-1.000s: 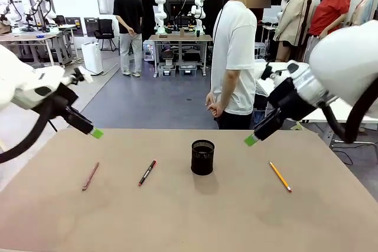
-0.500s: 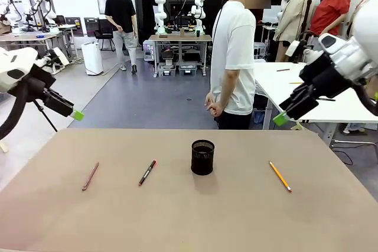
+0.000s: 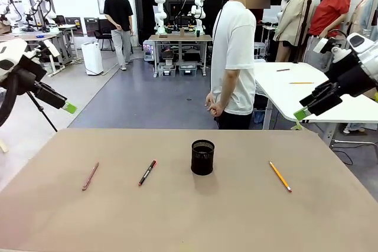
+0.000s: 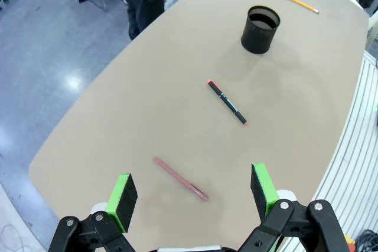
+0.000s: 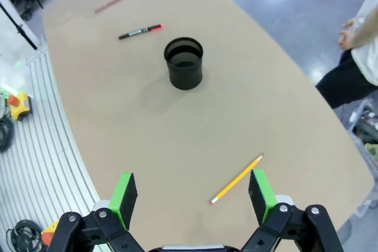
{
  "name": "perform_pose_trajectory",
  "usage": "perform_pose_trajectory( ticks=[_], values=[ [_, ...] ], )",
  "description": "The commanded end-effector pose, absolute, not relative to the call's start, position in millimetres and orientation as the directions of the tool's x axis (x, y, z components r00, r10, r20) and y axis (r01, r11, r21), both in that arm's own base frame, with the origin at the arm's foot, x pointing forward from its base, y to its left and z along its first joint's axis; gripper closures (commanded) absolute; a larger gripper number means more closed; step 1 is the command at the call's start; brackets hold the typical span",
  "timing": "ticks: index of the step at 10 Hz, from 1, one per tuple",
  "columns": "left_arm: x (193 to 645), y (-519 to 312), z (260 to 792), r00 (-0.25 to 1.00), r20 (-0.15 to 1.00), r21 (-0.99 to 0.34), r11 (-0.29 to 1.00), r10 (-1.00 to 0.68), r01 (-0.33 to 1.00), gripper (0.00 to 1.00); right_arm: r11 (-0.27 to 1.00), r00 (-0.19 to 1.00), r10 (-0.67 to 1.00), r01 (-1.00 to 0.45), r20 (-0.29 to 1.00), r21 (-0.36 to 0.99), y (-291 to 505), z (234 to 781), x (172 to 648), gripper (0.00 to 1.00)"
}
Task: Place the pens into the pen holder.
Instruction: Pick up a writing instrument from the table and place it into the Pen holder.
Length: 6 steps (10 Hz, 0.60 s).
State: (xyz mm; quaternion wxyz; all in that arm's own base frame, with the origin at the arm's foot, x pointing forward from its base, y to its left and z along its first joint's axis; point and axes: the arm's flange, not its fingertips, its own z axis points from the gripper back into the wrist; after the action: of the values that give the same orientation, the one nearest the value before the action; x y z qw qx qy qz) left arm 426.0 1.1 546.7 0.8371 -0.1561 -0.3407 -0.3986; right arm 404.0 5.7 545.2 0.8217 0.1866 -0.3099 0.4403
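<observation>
pens are what this job turns on, and neither gripper has one. the left gripper (image 4: pixel 192 188) hangs high off the left side of the tan table (image 3: pixel 189 222), its green-padded jaws spread wide with nothing between them. the right gripper (image 5: pixel 192 192) is the same off the right side, wide open and empty.

looking down past the left fingers, the pinkish-red pencil-like stick (image 4: pixel 180 178) lies flat nearest. the black pen with red ends (image 4: pixel 227 102) lies flat farther along. beyond it stands the small black cylindrical metal-mesh pen holder (image 4: pixel 260 29), upright near the middle of the table and, as far as its mouth shows, empty. under the right fingers the yellow-orange pencil (image 5: pixel 236 180) lies flat, well apart from the holder. all three pens lie apart from one another and from the cup. a person in a white t-shirt (image 3: pixel 233 57) stands at the far edge, hands off the table.

judged from this, the task is at its very start: no pen is picked up and no approach has begun. the next move calls for one arm to come down on its nearest pen with the jaws turned across the thin shaft. it would close near mid-length, low against the table top, then lift, tip the pen upright and let go over the cup's mouth.
</observation>
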Motion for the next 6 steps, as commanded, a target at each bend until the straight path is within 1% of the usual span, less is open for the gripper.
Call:
perform_pose_trajectory(
  ticks=[1,2,3,4,6],
  values=[
    [435.4,9.8,544.7,0.434,0.713,-0.005,0.615,-0.551,0.789,0.0,0.522,0.398,0.592,-0.852,0.701,0.043,6.6,548.4,414.1,0.0],
    [437.3,8.7,543.4,0.441,0.722,-0.017,0.623,-0.534,0.782,0.0,0.523,0.394,0.594,-0.851,0.701,0.036,9.6,550.1,416.8,0.0],
    [440.4,5.6,538.9,0.463,0.692,0.003,0.644,-0.554,0.765,0.0,0.561,0.366,0.584,-0.827,0.724,-0.035,15.3,547.3,414.9,0.0],
    [430.5,3.2,545.2,0.456,0.703,-0.004,0.639,-0.545,0.769,0.0,0.549,0.427,0.594,-0.835,0.682,0.045,7.2,546.8,409.2,0.0],
    [430.5,3.2,545.2,0.456,0.703,-0.004,0.639,-0.545,0.769,0.0,0.549,0.427,0.594,-0.835,0.682,0.045,7.2,546.8,409.2,0.0]
  ],
)
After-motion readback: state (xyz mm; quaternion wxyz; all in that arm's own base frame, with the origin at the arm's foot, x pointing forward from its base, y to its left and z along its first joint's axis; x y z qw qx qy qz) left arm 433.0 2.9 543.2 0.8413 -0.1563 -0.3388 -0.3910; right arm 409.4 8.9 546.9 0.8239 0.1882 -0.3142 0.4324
